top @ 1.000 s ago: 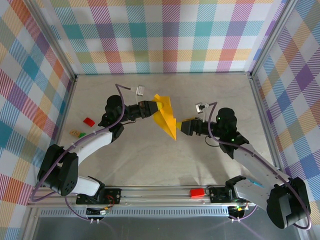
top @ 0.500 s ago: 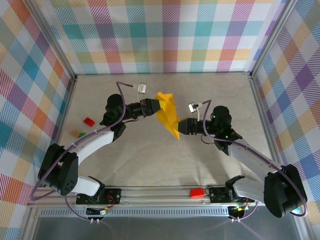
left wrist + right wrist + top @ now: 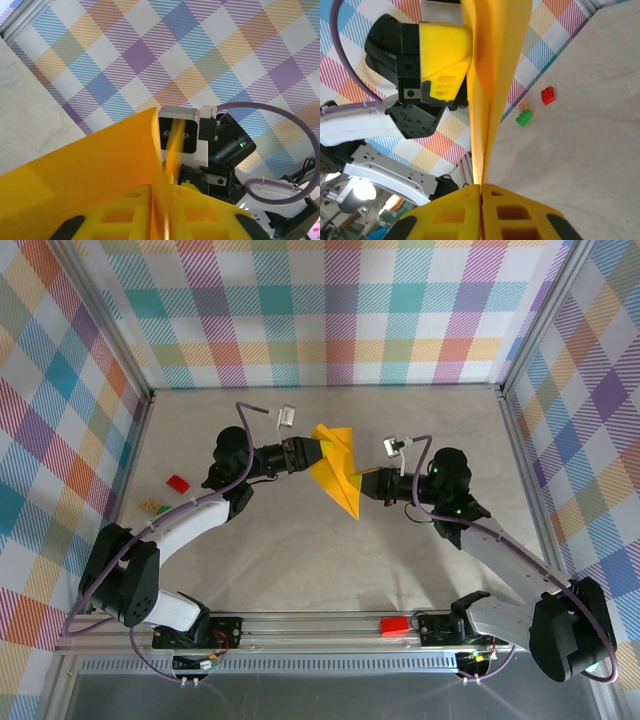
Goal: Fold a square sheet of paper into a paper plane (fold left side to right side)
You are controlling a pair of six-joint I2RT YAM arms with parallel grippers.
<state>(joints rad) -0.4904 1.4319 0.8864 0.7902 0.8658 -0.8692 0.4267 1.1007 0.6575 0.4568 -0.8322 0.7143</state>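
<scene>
From above, the part-folded yellow paper (image 3: 337,472) is raised between left claw (image 3: 312,452) and right claw (image 3: 368,483), mid-fold; next it likely needs laying down and creasing. The right wrist view shows those fingers (image 3: 520,215) pressed together on the sheet's edge; the left wrist view, though a little blurred, shows the left fingers pinching it too.

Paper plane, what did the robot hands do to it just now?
The right gripper moved in a little toward the folded yellow paper and closed on its right edge. A second ago its jaws were open. The left gripper kept pinching the paper's left side, and the paper hardly moved. The red block on the table stayed put.
</scene>
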